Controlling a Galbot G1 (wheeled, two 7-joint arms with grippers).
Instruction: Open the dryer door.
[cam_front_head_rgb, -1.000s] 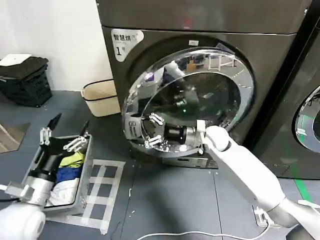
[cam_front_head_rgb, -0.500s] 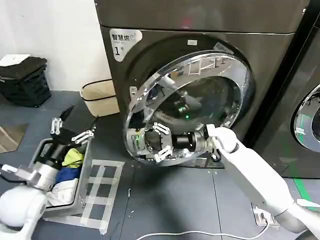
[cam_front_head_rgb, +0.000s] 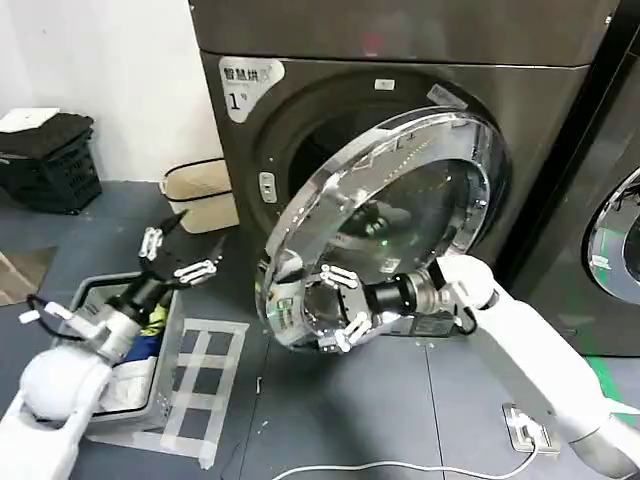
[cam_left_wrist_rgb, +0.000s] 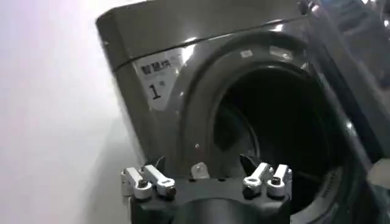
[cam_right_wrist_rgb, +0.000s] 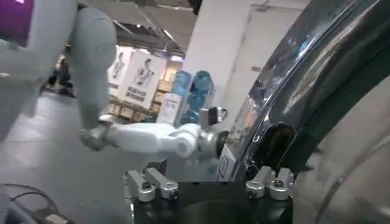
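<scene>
Both grippers are spread wide: the right gripper has swung the door further out, and the left gripper has risen.

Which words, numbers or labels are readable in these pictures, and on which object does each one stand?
"1": large digit on the white sticker at the upper left of the dryer front; it also reads in the left wrist view.
Small characters above the "1" on that sticker: too blurred to read.
Small label on the dryer door rim near the right gripper: too small to read.
Posters reflected in the door, right wrist view: no legible text.
</scene>
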